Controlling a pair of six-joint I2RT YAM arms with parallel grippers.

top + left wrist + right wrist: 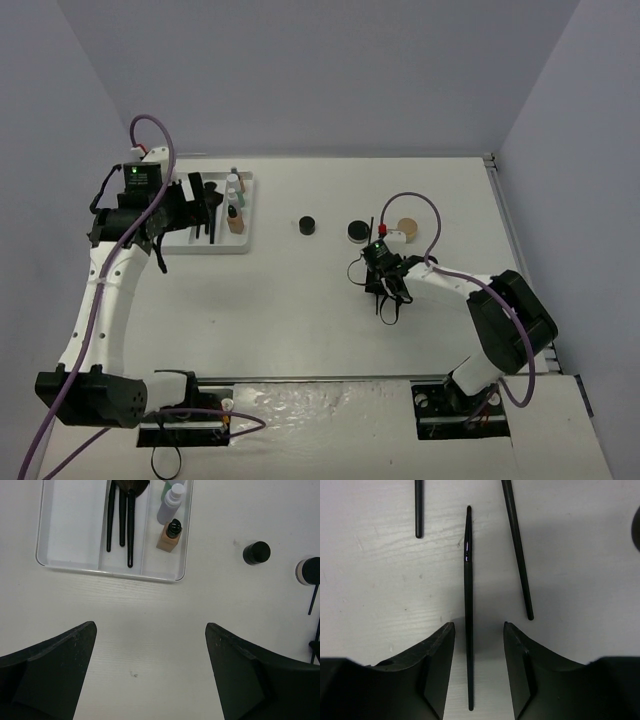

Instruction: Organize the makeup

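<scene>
Right wrist view: a thin black pencil lies lengthwise between the parted fingers, touching neither.

brushes 3 | bottles 4 | pencils 3 | round jars 2 | tan compact 1 | tray 1

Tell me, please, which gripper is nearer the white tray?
Left. The left gripper hangs close by the tray; the right gripper is far across the table, straddling a thin pencil.

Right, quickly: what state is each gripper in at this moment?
Left gripper: open, holding nothing.
Right gripper: closing, fingers either side of a pencil, not gripping it.
</scene>
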